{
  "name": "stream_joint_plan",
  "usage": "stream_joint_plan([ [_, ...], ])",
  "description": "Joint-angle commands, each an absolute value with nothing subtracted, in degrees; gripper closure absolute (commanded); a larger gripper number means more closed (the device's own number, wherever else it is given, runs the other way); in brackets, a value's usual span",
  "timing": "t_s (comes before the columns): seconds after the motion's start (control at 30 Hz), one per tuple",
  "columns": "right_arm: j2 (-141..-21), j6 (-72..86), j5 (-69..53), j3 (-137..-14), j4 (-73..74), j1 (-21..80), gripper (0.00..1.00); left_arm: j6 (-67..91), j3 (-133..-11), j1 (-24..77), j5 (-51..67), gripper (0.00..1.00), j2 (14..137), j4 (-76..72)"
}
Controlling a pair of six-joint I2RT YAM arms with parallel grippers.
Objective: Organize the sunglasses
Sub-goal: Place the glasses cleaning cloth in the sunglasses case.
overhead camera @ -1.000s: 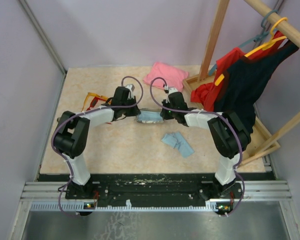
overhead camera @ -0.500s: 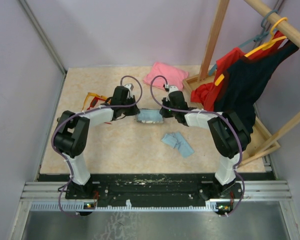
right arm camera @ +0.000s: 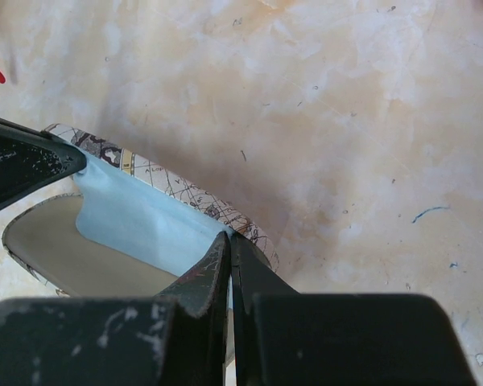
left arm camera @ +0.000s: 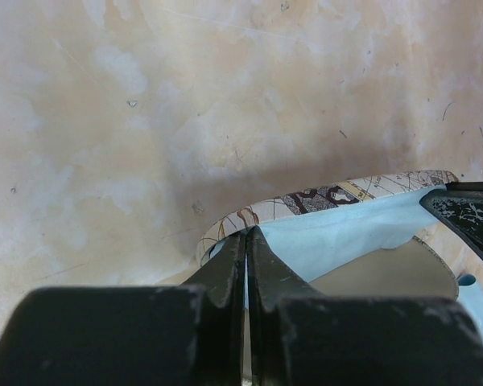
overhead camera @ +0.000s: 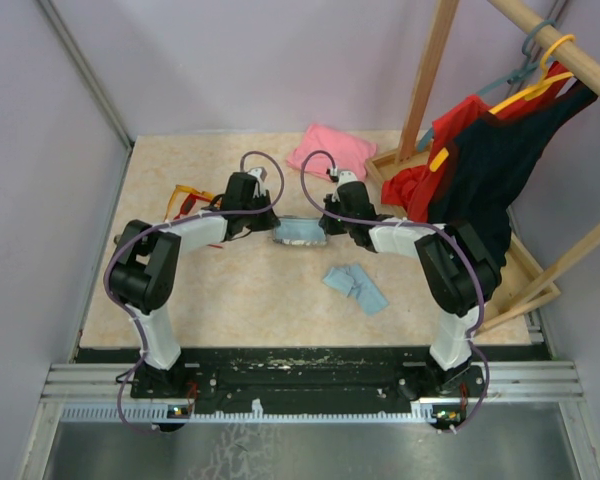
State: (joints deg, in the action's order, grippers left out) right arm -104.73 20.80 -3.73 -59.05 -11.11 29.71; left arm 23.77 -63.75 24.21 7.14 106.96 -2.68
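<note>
While left claw (left arm camera: 245, 235) and right claw (right arm camera: 229, 239) clench the blue cloth (left arm camera: 338, 237), orange-framed sunglasses (overhead camera: 186, 196) lie seemingly unfolded.

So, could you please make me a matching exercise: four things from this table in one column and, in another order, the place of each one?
Things:
1. orange sunglasses
2. pink cloth
3. held blue cloth
4. loose blue cloth

Places:
A. over the patterned case, centre of the table
B. far edge, right of centre
C. nearest the arms' bases, right of centre
D. left side, far half

Pairs: 1-D, 2-B, 3-A, 4-C
</note>
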Motion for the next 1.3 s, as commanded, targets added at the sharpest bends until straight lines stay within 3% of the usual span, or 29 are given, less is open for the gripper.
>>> stream_joint_plan([
  [0.0, -105.3, 20.8, -2.4, -61.9, -13.8, 28.9, 1.00, 24.3, -65.0, 23.4, 7.5, 0.96, 107.4, -5.3],
  [0.6, -105.8, 20.8, -2.2, -62.1, -13.7, 28.8, 0.96, 25.1, -65.3, 22.9, 7.4, 0.83, 108.0, -6.5],
  [1.0, -103.8, 20.7, -1.8, -61.2, -13.8, 28.8, 0.72, 25.3, -64.7, 22.9, 7.4, 0.69, 107.3, -6.6],
  [1.27, -100.9, 19.9, -1.9, -59.7, -13.5, 28.8, 0.64, 25.5, -62.8, 22.9, 7.3, 0.65, 104.7, -6.7],
])
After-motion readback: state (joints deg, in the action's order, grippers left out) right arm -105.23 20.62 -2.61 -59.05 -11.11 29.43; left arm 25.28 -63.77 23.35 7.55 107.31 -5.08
